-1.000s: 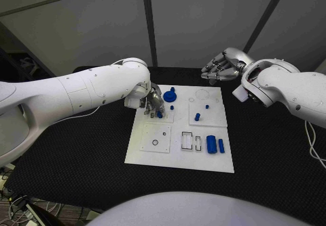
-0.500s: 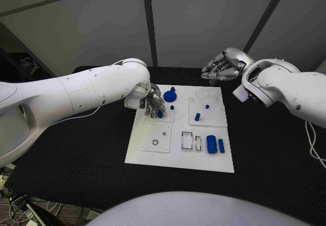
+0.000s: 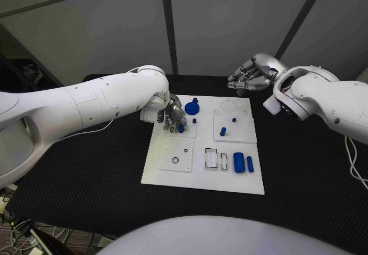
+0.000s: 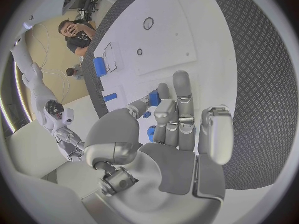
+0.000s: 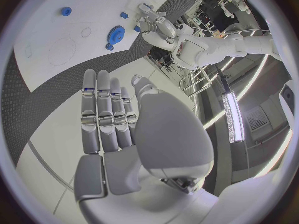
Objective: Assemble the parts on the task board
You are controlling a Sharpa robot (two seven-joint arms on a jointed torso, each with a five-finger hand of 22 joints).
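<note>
Your left hand (image 3: pixel 170 115) covers the upper left corner of the white board (image 3: pixel 201 181), so in the head view you can hardly make out the small blue peg (image 4: pixel 155 97) there; the left wrist view shows it pinched at the fingertips, just above the board. Your right hand (image 3: pixel 249 75) hangs beyond the board's far edge, fingers straight, side by side and holding nothing. A blue gear (image 3: pixel 192 109) sits beside the left hand, and two blue cylinders (image 3: pixel 239 162) lie on the near right of the board.
</note>
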